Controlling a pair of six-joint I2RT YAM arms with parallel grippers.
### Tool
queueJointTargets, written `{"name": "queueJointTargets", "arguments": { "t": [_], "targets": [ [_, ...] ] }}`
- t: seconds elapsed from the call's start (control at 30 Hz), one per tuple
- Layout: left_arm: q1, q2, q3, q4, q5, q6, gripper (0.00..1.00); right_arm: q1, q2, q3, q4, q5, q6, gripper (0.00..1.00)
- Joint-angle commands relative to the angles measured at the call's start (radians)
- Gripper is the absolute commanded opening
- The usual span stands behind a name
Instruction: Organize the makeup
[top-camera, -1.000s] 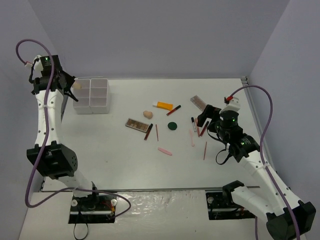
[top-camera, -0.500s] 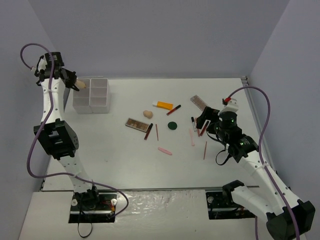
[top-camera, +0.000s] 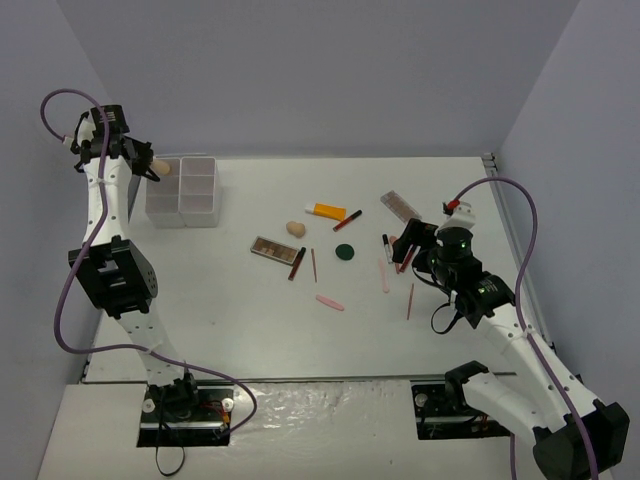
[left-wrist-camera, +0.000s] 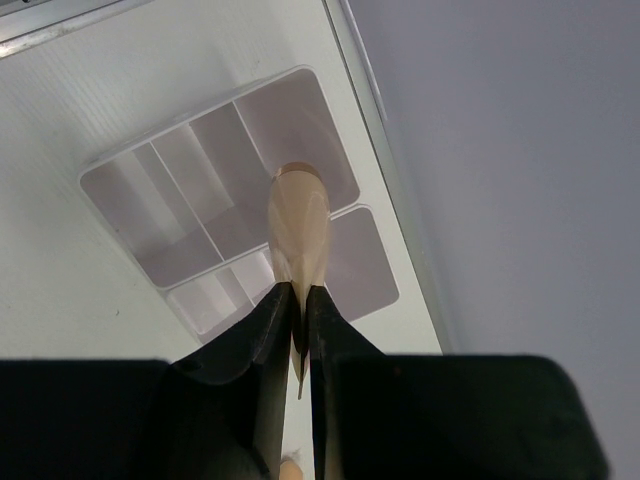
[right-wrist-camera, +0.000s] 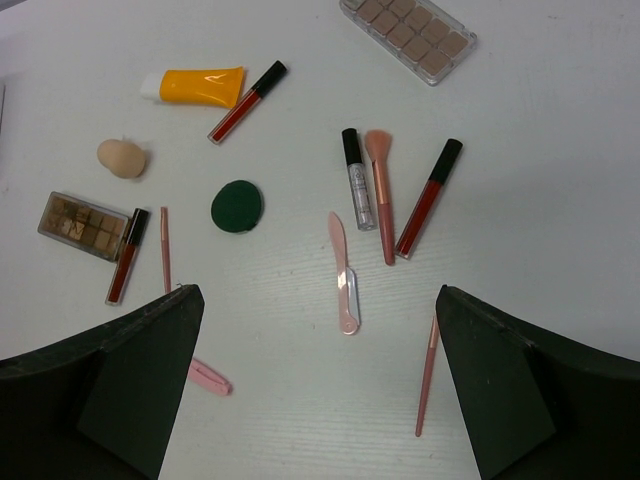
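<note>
My left gripper is shut on a beige tube and holds it just above the left side of the white six-compartment box. In the left wrist view the tube sticks out of the gripper over the box. My right gripper is open and empty, hovering above the scattered makeup. In its view I see an orange tube, a beige sponge, a dark-green compact, two brown palettes, dark-red sticks and a pink spatula.
The makeup lies across the table's middle and right: the orange tube, the sponge, the compact, a palette, a pink pencil. The box's compartments look empty. Purple walls enclose the table.
My left arm has turned a little and lowered the beige tube at the box's left side. My right gripper has shifted slightly toward the near edge.
</note>
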Motion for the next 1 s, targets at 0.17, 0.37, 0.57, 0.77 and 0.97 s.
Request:
{"name": "queueJointTargets", "arguments": {
  "t": [0.17, 0.37, 0.57, 0.77, 0.97],
  "targets": [
    [0.007, -0.036, 0.055, 0.081, -0.011, -0.026, 0.00, -0.001, -0.015, -0.002, 0.065, -0.007, 0.001, 1.00],
    [0.007, -0.009, 0.038, 0.100, -0.017, -0.036, 0.00, -0.001, -0.009, -0.006, 0.066, -0.005, 0.001, 1.00],
    [0.007, 0.008, 0.016, 0.122, -0.025, -0.035, 0.00, -0.001, -0.012, -0.014, 0.068, -0.006, 0.002, 1.00],
    [0.007, 0.032, 0.019, 0.111, -0.033, -0.039, 0.05, -0.001, -0.011, -0.017, 0.069, -0.008, 0.002, 1.00],
    [0.007, 0.047, 0.012, 0.122, -0.022, -0.052, 0.26, -0.001, -0.012, -0.020, 0.073, -0.008, 0.007, 1.00]
  ]
}}
